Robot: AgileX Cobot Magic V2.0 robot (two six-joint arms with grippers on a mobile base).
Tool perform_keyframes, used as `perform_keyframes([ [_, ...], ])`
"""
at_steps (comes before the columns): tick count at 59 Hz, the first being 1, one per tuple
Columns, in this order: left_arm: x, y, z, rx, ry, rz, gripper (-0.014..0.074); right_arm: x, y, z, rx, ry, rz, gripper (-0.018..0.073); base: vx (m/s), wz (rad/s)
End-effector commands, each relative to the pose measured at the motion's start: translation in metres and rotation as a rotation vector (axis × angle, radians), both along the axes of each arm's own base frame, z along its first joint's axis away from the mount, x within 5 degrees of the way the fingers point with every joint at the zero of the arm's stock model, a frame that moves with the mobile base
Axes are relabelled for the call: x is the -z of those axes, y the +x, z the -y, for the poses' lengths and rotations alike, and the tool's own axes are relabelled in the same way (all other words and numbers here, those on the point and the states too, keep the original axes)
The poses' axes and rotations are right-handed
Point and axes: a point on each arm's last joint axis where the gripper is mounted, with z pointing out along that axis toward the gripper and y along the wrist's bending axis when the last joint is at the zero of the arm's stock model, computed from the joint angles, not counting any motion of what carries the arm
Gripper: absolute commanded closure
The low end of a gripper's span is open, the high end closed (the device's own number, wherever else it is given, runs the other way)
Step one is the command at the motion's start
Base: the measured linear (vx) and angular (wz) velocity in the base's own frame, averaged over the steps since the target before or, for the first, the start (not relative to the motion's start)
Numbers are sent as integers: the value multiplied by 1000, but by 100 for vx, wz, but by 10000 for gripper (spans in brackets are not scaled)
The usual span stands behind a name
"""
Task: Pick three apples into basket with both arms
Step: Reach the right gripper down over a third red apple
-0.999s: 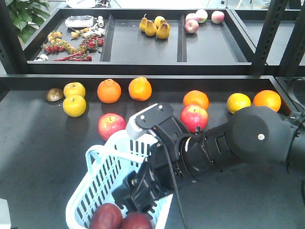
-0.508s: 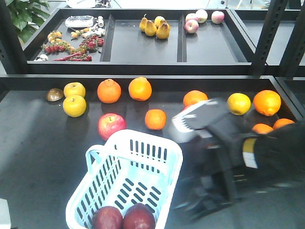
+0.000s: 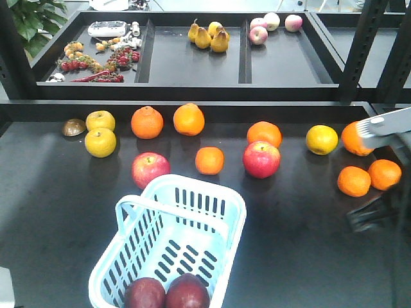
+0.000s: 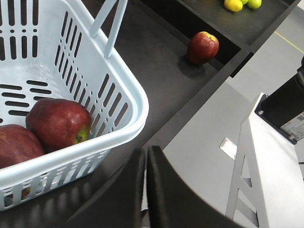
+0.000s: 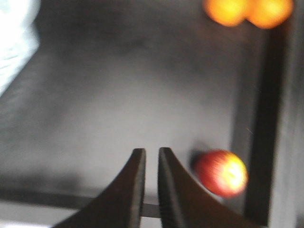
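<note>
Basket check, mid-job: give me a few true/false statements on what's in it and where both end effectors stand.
1. The basket holds two dark red apples. True.
2. The right end effector grips an apple. False: its fingers are nearly together with nothing between them.
3. The left end effector is inside the basket. False: it is outside the rim.
4. A small orange sits just beyond the basket's far rim. True.
5. The basket lies tipped on its side. False: it stands upright.

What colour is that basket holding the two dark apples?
Pale blue, with slotted sides. The basket shows best in the front-facing view, apples inside.
</note>
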Motion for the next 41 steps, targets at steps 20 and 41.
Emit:
perform_keyframes([
  [20,-6,3,1,6,8,25,603,26,18,136,507,165,-223,-69,0,0],
  [41,-6,3,1,6,8,25,603,74,46,165,518,200,-387,-118,0,0],
])
